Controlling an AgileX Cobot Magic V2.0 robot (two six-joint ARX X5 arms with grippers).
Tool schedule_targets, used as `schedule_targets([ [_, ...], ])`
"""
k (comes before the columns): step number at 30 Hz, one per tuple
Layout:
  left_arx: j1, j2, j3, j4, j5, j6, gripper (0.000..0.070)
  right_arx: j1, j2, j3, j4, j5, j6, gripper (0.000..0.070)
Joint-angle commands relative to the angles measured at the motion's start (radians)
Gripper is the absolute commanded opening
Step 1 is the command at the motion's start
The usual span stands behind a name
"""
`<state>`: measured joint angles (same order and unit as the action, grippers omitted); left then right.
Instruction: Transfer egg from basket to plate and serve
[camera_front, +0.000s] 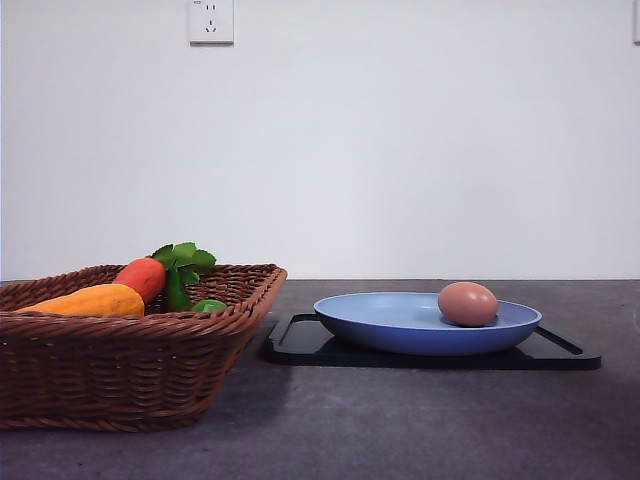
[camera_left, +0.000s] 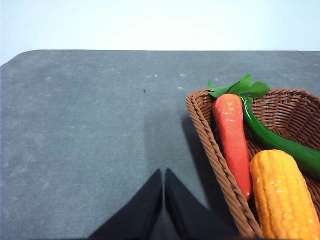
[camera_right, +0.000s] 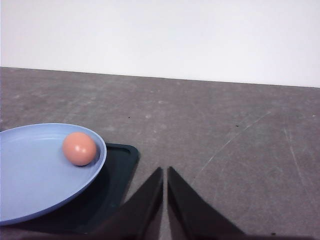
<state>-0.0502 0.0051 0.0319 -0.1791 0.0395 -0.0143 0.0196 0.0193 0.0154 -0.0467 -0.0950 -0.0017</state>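
- Looking across the worktop (camera_front: 420, 430), you have the egg (camera_front: 467, 303) already lying in the plate (camera_front: 400, 325), on its right part and close against the rim; its long axis runs roughly left to right in the front view.
- The plate sits on a black tray (camera_front: 565, 352) to the right of the basket (camera_front: 120, 370), the two just beside each other with a narrow gap of worktop between.
- The basket holds a carrot (camera_left: 232, 142), a corn cob (camera_left: 282, 195) and a green pepper (camera_left: 272, 140); no egg shows in it, so you can judge the transfer done and only the serving left.
- Your right gripper (camera_right: 165, 172) has its jaws pressed together with a hairline slit between them, holding nothing. It hovers over bare worktop to the right of the tray.
- Your left gripper (camera_left: 163, 175) is likewise closed and empty, over bare worktop just to the left of the basket's left rim.
- The relation that matters: plate and egg lie to the left of the right jaws and close by, while the basket stands between the left jaws and the plate. The right arm is the nearer one.
- If you serve by moving the plate or tray, the round egg will likely roll; keep the plate level and go slowly.
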Motion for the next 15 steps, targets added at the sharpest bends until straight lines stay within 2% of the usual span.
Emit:
schedule_targets([
  [1, 0.000, -0.002, -0.018, -0.008, 0.001, -0.002, 0.0000, 0.002, -0.003, -0.006, 0.010, -0.002, -0.006, 0.0000],
  [15, 0.000, -0.002, -0.018, -0.008, 0.001, -0.002, 0.0000, 0.002, -0.003, -0.006, 0.010, -0.002, -0.006, 0.0000],
])
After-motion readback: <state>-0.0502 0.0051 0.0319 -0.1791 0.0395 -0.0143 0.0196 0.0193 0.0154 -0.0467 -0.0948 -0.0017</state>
